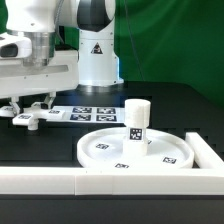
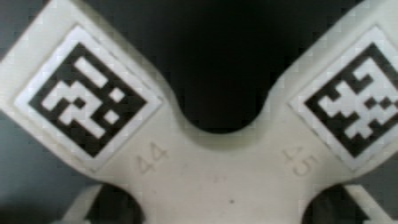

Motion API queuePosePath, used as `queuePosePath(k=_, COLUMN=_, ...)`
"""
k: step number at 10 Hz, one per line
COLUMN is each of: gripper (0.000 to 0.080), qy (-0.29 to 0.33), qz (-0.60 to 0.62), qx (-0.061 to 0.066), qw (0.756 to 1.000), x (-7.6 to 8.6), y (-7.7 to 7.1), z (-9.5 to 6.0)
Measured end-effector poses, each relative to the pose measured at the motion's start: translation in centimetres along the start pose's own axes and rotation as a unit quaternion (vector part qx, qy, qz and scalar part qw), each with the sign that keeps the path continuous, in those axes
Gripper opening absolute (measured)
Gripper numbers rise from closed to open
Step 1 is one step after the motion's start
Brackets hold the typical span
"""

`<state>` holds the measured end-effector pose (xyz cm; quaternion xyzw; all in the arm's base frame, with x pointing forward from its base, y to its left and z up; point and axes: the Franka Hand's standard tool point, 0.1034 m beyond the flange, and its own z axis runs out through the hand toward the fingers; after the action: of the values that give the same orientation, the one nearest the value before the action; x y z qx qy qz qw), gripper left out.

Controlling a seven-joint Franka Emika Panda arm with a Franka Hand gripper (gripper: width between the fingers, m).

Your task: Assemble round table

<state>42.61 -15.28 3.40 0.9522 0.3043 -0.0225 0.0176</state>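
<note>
Cross-shaped piece point(image 1: 27, 120) lay directly under the gripper point(image 1: 28, 104) at the exterior view's left; I could not tell whether its jaws pinched it. Round disc point(image 1: 135, 152), carrying the upright post point(image 1: 137, 115), sat well apart to the right.

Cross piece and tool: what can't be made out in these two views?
1. Exterior view: the tool hangs over the cross piece. Both are too small to tell if it is open or shut, touching or apart.
2. Wrist view: the cross piece's far arms are cut off by the picture edges, and the small marks on it are blurred.
</note>
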Motion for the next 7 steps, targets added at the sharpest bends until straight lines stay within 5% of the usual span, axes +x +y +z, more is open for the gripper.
queuePosePath(k=3, gripper=0.044, qy=0.021, qz=-0.006, qx=-0.014, qw=1.0, x=2.8, y=-0.9, z=-2.6)
queuePosePath(k=7, gripper=0.0442, qy=0.031, qz=0.078, qx=0.006, qw=0.996, x=8.9, y=-5.6, z=-7.3)
